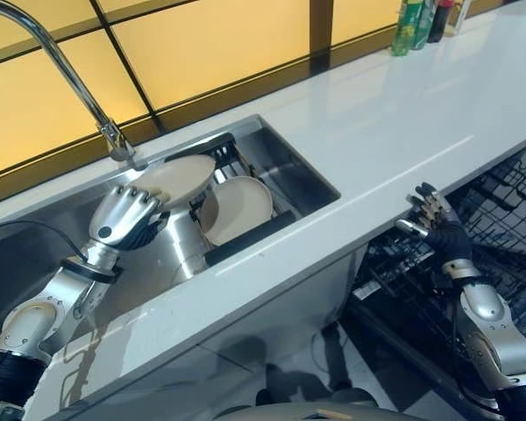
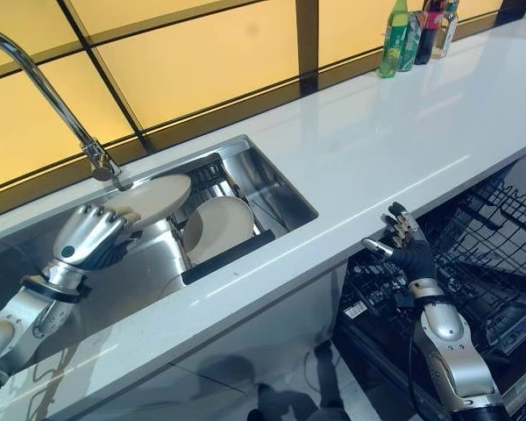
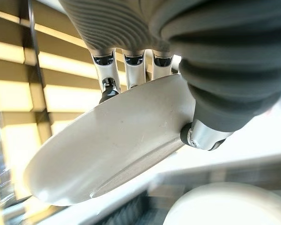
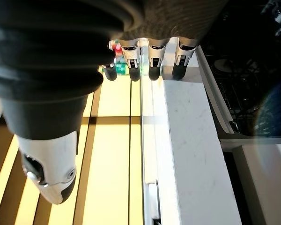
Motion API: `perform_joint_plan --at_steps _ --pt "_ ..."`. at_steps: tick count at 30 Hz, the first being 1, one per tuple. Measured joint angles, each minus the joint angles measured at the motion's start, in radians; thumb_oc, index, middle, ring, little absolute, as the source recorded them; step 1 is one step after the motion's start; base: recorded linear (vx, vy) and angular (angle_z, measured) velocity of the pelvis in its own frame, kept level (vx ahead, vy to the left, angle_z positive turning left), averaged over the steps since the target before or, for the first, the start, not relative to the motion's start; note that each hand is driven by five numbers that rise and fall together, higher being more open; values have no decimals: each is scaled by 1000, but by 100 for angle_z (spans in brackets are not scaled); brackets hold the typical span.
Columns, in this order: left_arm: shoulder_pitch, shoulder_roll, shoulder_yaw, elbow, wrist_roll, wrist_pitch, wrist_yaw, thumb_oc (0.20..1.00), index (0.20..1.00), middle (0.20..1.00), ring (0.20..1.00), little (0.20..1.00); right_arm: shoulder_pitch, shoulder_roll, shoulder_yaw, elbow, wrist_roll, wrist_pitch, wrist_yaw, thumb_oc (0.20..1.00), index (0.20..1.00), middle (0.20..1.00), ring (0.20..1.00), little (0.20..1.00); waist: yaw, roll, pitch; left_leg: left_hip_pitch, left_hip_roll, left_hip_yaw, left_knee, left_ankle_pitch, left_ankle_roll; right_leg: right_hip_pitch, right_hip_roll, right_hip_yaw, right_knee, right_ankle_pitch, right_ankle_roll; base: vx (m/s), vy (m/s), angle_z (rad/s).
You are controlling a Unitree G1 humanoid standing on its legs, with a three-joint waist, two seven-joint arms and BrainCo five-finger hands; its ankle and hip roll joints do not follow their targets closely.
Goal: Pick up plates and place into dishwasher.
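My left hand (image 1: pixel 123 219) is shut on a cream plate (image 1: pixel 177 179), lifted and tilted over the steel sink (image 1: pixel 285 167). In the left wrist view the fingers (image 3: pixel 131 63) lie over the plate (image 3: pixel 112 145) and the thumb presses its rim. A second cream plate (image 1: pixel 237 209) lies in the dark rack (image 1: pixel 245 237) inside the sink. My right hand (image 1: pixel 437 219) hangs open by the counter's front edge, above the open dishwasher rack (image 1: pixel 500 210), holding nothing.
A curved tap (image 1: pixel 61 61) rises over the sink's left side. The white counter (image 1: pixel 403 114) runs to the right, with several bottles (image 1: pixel 421 22) at its far end. The dishwasher's lower wire basket (image 2: pixel 377 289) sticks out below the counter.
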Motion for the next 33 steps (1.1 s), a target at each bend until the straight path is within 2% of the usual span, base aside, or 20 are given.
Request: perform_joint_plan --at_steps 4,8,10,13,16,19,22,25,28,30,33 --pt "-7 0 4 -93 -50 -71 -18 200 200 200 200 200 1 -12 3 -4 -13 2 -24 1000 1000 1000 1000 1000 15 -11 -8 -7 3 -2 1 5 -1 -14 3 -1 0 6 -1 -67 -51 -1" --pt "-9 0 36 -142 -116 -95 -58 200 200 200 200 200 3 -21 0 -30 -13 8 -36 1000 1000 1000 1000 1000 17 -12 -10 -20 4 -2 2 8 -2 -28 5 1 0 12 -3 -83 -34 -2" --pt "-15 0 53 -157 -155 -98 -71 200 200 200 200 200 4 -32 -5 -56 -14 33 -27 1000 1000 1000 1000 1000 18 -14 -11 -22 5 1 4 10 1 -32 7 5 0 14 -6 -78 -25 -4" --pt "-24 0 75 -189 -188 -99 -92 200 200 200 200 200 -19 -68 -11 -192 -16 43 69 1000 1000 1000 1000 1000 24 -17 -18 -24 8 1 4 9 -1 -35 11 4 0 15 -9 -76 -17 0" --pt "-28 16 76 -202 -201 -113 -96 200 200 200 200 200 -87 -123 -18 -227 -46 89 185 1000 1000 1000 1000 1000 36 -42 -57 -26 11 4 4 5 -6 -43 14 6 0 12 -13 -79 -14 -1" --pt "-28 74 100 -222 -237 -115 -102 200 200 200 200 200 -80 -240 -63 -212 -97 171 355 1000 1000 1000 1000 1000 52 -75 -69 -26 11 5 5 5 -6 -43 15 8 0 10 -14 -83 -9 0" --pt "-28 120 136 -222 -269 -106 -102 200 200 200 200 200 -36 -341 -113 -204 -112 187 509 1000 1000 1000 1000 1000 49 -98 -76 -27 11 22 5 2 -5 -49 13 12 0 9 -12 -83 -11 -9" --pt "-28 138 147 -222 -284 -102 -101 200 200 200 200 200 -24 -381 -142 -185 -110 152 612 1000 1000 1000 1000 1000 29 -109 -83 -26 13 31 4 -2 -5 -57 14 27 0 11 -12 -82 -11 -17" --pt "-27 140 146 -222 -284 -102 -100 200 200 200 200 200 -5 -426 -173 -194 -60 57 699 1000 1000 1000 1000 1000 12 -110 -83 -26 14 40 1 -8 -6 -63 16 38 0 11 -11 -68 -6 -12" --pt "-28 140 144 -222 -284 -106 -97 200 200 200 200 200 -7 -435 -174 -209 -8 10 709 1000 1000 1000 1000 1000 -2 -110 -83 -26 16 47 1 -9 -6 -65 17 44 0 12 -12 -54 -10 -11" --pt "-37 138 126 -217 -283 -118 -94 200 200 200 200 200 -45 -418 -173 -204 35 -37 659 1000 1000 1000 1000 1000 -7 -108 -83 -25 16 56 4 -9 -6 -67 18 54 0 14 -13 -41 -9 -9"
